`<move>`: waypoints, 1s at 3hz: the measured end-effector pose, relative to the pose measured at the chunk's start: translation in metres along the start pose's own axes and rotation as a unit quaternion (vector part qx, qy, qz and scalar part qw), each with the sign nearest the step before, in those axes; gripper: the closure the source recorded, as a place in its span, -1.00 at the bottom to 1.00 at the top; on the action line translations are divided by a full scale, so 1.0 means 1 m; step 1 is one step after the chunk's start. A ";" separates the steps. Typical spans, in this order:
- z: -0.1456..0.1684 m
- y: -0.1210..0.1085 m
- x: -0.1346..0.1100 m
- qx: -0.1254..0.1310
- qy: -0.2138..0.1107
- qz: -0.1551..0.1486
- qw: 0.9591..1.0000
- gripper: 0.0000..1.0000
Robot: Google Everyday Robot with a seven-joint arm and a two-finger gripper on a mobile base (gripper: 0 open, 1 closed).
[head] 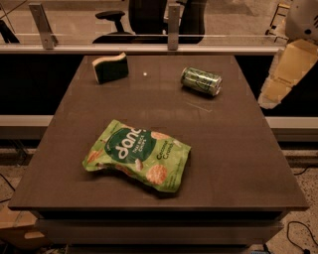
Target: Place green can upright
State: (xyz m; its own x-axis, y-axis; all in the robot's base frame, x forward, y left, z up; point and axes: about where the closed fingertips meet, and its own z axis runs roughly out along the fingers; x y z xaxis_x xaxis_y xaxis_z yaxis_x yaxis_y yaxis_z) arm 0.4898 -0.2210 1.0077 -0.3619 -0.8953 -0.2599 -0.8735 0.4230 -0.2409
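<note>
The green can [201, 81] lies on its side at the back right of the dark table [233, 149], with a silvery end facing right and toward the front. It is shiny green with pale markings. My gripper [269, 99] is the lower end of the pale arm [287, 69] that hangs beyond the table's right edge. It is to the right of the can, apart from it, and holds nothing that I can see.
A flat green snack bag [139, 155] lies at the front middle of the table. A green-and-yellow sponge block [110, 68] sits at the back left. A metal rail [149, 48] and office chairs [149, 15] stand behind the table.
</note>
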 end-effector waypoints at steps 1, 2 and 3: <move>0.000 -0.019 -0.003 0.004 -0.011 0.031 0.999 -1.00; 0.005 -0.038 -0.006 0.004 -0.033 0.048 0.998 -1.00; 0.010 -0.057 -0.008 0.002 -0.047 0.058 0.997 -1.00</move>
State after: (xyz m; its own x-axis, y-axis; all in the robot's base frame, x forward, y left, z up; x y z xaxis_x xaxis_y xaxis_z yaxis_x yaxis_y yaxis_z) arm 0.5460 -0.2367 1.0138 -0.4278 -0.8237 -0.3721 -0.8267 0.5230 -0.2072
